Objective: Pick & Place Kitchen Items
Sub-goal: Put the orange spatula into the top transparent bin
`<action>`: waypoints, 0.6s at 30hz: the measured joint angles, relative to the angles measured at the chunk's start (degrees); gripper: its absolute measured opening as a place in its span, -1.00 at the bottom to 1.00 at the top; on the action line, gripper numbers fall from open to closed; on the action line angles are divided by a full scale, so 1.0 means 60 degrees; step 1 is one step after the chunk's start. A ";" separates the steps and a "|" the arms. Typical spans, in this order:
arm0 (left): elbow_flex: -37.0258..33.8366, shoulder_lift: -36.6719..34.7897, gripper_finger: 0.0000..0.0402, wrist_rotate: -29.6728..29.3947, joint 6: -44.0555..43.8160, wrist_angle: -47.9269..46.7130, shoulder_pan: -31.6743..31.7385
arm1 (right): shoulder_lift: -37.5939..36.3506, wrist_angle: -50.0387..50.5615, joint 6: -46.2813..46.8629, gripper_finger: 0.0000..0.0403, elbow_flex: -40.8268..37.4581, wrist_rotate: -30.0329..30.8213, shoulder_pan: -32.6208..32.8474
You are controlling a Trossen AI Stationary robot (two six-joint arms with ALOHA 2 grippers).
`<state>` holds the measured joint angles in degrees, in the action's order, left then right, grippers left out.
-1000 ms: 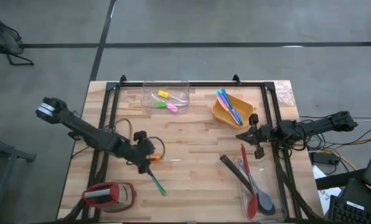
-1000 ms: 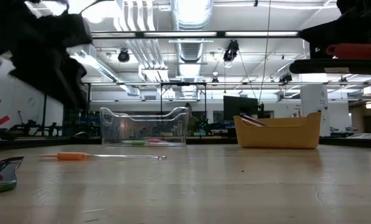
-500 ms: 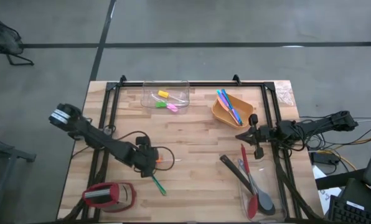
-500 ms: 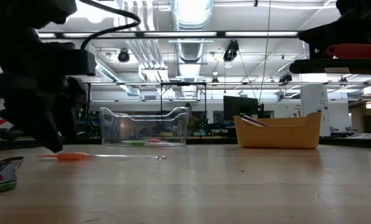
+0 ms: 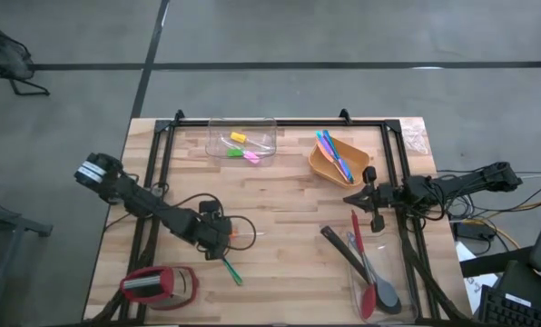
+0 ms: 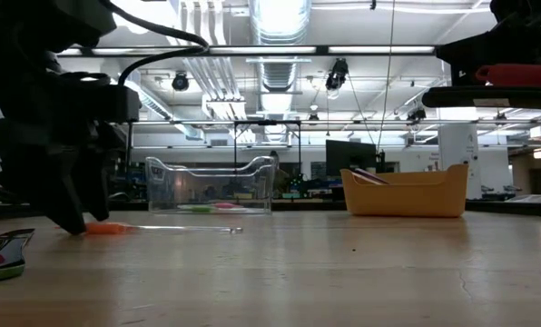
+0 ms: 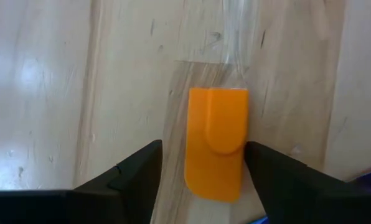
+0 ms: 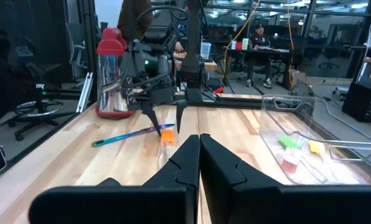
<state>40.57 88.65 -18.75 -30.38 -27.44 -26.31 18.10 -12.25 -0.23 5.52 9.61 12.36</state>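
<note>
A small spatula with an orange head (image 7: 215, 143) and a clear handle (image 6: 180, 229) lies flat on the table, also seen in the high view (image 5: 234, 234). My left gripper (image 7: 203, 147) is open and low over it (image 5: 218, 236), coming from above with one finger on each side of the orange head. In the low view its fingers (image 6: 75, 213) reach down to the tabletop. A thin green-and-blue piece of cutlery (image 5: 228, 267) lies just nearer. My right gripper (image 8: 200, 142) is shut on nothing and hangs above the table's right side (image 5: 363, 196). My left gripper straddles the orange head (image 7: 201, 180) from above, pointing down. One finger (image 7: 266, 168) lies right along the head's edge and the other (image 7: 139, 168) stands a little off. I cannot tell whether either touches it. The spatula lies flat on the wood.
A clear tub (image 5: 243, 143) at the far edge holds tiny yellow, green and pink pieces. An orange bowl (image 5: 323, 168) holds blue and pink cutlery. A clear tub (image 5: 379, 277) near right holds red and grey spatulas and a black spoon. A red-and-silver gadget (image 5: 157, 284) stands near left.
My left gripper has come down and toward the near edge, from above the table to the tabletop around the orange head. Its arm has swung with it. The orange spatula has stayed where it was.
</note>
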 joint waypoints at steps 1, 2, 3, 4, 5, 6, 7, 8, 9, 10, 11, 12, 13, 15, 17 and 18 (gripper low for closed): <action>-0.0005 0.0029 0.18 0.0014 0.0016 0.0023 0.0014 | -0.0002 0.0000 -0.0030 -0.96 0.0000 0.0000 0.0000; -0.0009 0.0051 0.15 0.0046 0.0030 0.0049 0.0037 | 0.0001 0.0000 -0.0032 -0.96 0.0000 0.0000 0.0000; -0.0017 0.0090 0.12 0.0091 0.0072 0.0085 0.0069 | 0.0002 0.0000 -0.0028 -0.96 0.0000 0.0000 0.0000; -0.0036 0.0120 0.08 0.0155 0.0143 0.0156 0.0108 | 0.0002 0.0000 0.0006 -0.96 0.0000 0.0000 0.0000; -0.0073 0.0164 0.05 0.0236 0.0226 0.0256 0.0147 | -0.0001 0.0000 0.0062 -0.96 0.0000 0.0000 0.0000; -0.0093 0.0217 0.02 0.0319 0.0272 0.0348 0.0199 | -0.0002 0.0000 0.0076 -0.96 0.0003 0.0000 0.0000; -0.0106 0.0251 -0.01 0.0421 0.0296 0.0475 0.0260 | 0.0002 0.0000 0.0076 -0.96 0.0004 0.0000 0.0000; -0.0115 0.0296 -0.04 0.0588 0.0304 0.0600 0.0344 | 0.0002 0.0000 0.0051 -0.96 0.0004 0.0000 0.0000; -0.0117 0.0351 -0.07 0.0779 0.0315 0.0720 0.0439 | 0.0006 0.0000 0.0001 -0.96 0.0004 0.0000 0.0000; -0.0124 0.0399 -0.10 0.0961 0.0331 0.0827 0.0515 | 0.0006 0.0000 -0.0030 -0.96 0.0004 0.0000 0.0000; -0.0134 0.0433 -0.13 0.1078 0.0337 0.0871 0.0586 | 0.0006 0.0000 -0.0033 -0.96 0.0004 0.0000 0.0000; -0.0160 0.0459 -0.16 0.1144 0.0341 0.0895 0.0652 | 0.0006 0.0000 -0.0023 -0.96 0.0004 0.0000 0.0000; -0.0189 0.0498 -0.19 0.1201 0.0366 0.0918 0.0721 | 0.0006 0.0000 0.0018 -0.96 0.0004 0.0000 0.0000; -0.0262 0.0550 -0.26 0.1292 0.0423 0.0946 0.0817 | 0.0006 0.0000 0.0076 -0.96 0.0004 0.0000 0.0000; -0.0383 0.0616 -0.33 0.1284 0.0483 0.1111 0.0855 | 0.0006 0.0000 0.0056 -0.96 0.0004 0.0000 0.0000; -0.0428 0.0641 -0.36 0.1270 0.0486 0.1181 0.0865 | 0.0006 0.0000 -0.0001 -0.96 0.0004 0.0000 0.0000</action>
<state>38.00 92.50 -11.14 -27.46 -20.35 -21.11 18.13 -12.25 -0.23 5.54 9.61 12.36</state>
